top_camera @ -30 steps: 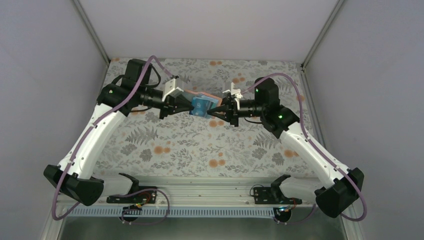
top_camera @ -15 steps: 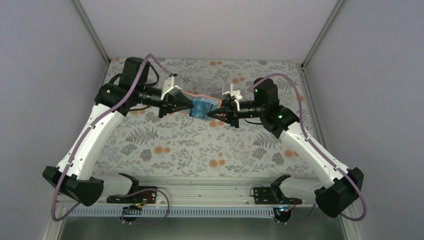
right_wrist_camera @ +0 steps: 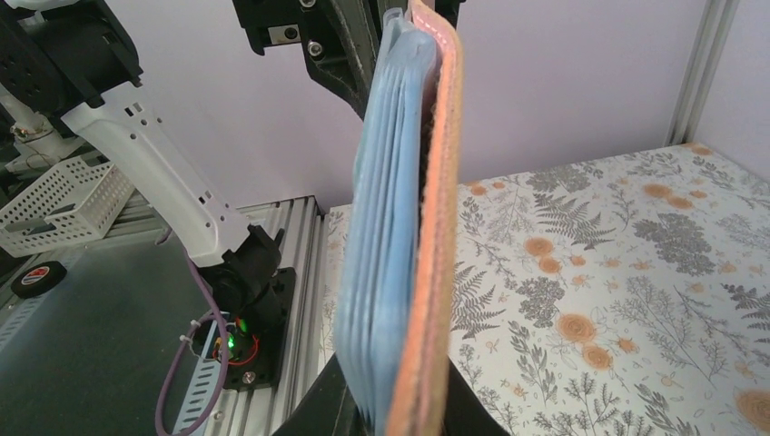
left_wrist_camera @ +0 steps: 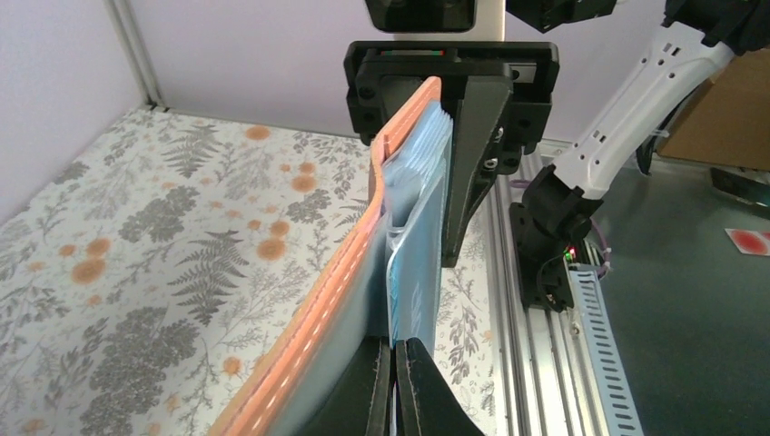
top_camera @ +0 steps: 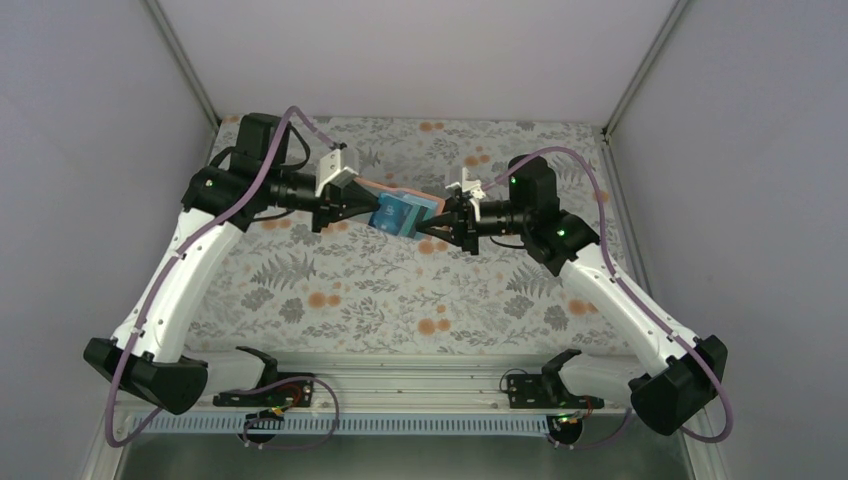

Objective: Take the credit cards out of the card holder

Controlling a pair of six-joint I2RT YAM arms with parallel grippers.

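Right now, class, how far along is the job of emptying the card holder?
Done: no freed card shows on the table. In hand: the right pincer clamps the card holder in the air while the left pincer pinches one blue card, partly drawn out. Left: pull it clear, then whatever cards remain inside.

In the right wrist view, faces of credit cards (left_wrist_camera: 416,272) hidden, edge-on, card holder (right_wrist_camera: 436,227) bottom cropped
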